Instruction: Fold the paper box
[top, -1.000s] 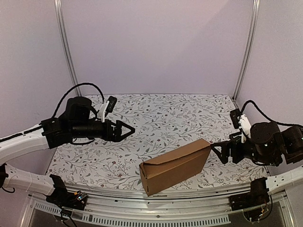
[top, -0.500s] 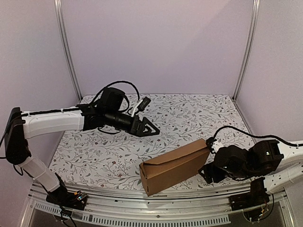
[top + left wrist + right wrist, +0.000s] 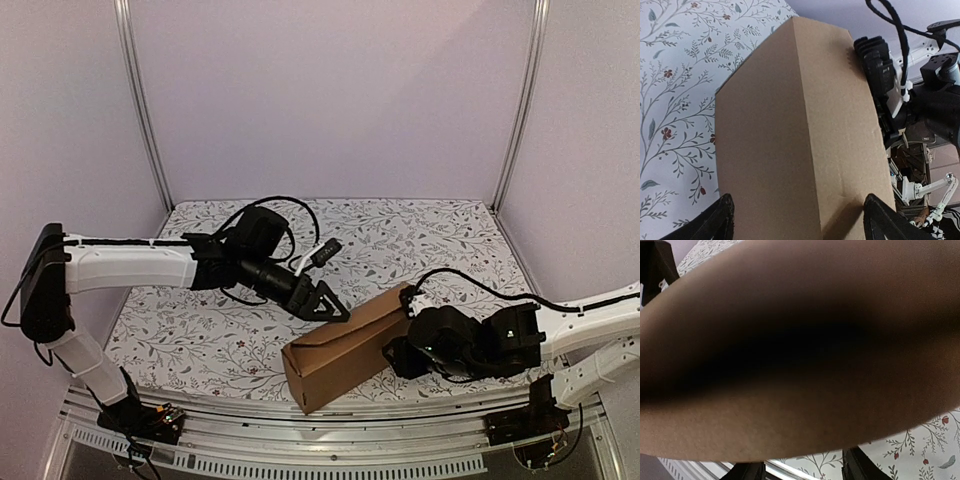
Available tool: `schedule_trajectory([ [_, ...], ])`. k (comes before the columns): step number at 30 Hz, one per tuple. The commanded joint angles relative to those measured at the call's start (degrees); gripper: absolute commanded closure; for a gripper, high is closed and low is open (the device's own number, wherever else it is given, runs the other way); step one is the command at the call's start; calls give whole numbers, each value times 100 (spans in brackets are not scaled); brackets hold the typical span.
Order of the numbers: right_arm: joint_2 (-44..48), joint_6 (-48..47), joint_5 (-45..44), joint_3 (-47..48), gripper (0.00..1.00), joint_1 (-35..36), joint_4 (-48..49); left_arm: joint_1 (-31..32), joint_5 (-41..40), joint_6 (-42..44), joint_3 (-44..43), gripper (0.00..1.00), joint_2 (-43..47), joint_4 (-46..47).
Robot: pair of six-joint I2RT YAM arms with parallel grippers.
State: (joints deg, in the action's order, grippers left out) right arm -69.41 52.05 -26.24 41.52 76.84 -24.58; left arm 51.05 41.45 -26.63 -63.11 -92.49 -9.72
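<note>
The paper box [image 3: 345,345] is a folded brown cardboard box lying slantwise near the table's front edge. Its left end is nearest the rail. My left gripper [image 3: 325,305] hovers over the box's upper long edge. In the left wrist view the box [image 3: 800,115] fills the frame, and that gripper [image 3: 799,200] is open with its fingertips [image 3: 722,220] spread across the box's width. My right gripper [image 3: 395,355] is low at the box's right end. In the right wrist view the box [image 3: 790,350] looms close and blurred above that gripper [image 3: 800,462], and table shows between the parted fingers [image 3: 860,465].
A floral tablecloth [image 3: 400,240] covers the table. A metal rail [image 3: 300,425] runs along the front edge just below the box. Upright frame posts [image 3: 140,100] stand at the back corners against purple walls. The right arm's cable [image 3: 470,285] loops above the table.
My left arm swung right and down to the box. My right arm dropped and moved left onto the box's right end while its fingers narrowed. The box slid a little left.
</note>
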Motion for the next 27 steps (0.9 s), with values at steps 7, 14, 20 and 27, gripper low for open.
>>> schedule_trajectory([
  [7,-1387,-1194,115,670,47,-806,1546,142,-972,-197,573,14,623,-379],
  [14,-2205,-2166,748,1548,46,-1335,1779,126,-1710,-351,743,14,786,-590],
  [20,-2710,-2615,975,2147,46,-1479,1506,-64,-2382,-402,875,13,1029,-993],
  [27,-2837,-2742,885,2264,44,-1482,1259,-262,-2774,-262,760,13,1663,-1591],
])
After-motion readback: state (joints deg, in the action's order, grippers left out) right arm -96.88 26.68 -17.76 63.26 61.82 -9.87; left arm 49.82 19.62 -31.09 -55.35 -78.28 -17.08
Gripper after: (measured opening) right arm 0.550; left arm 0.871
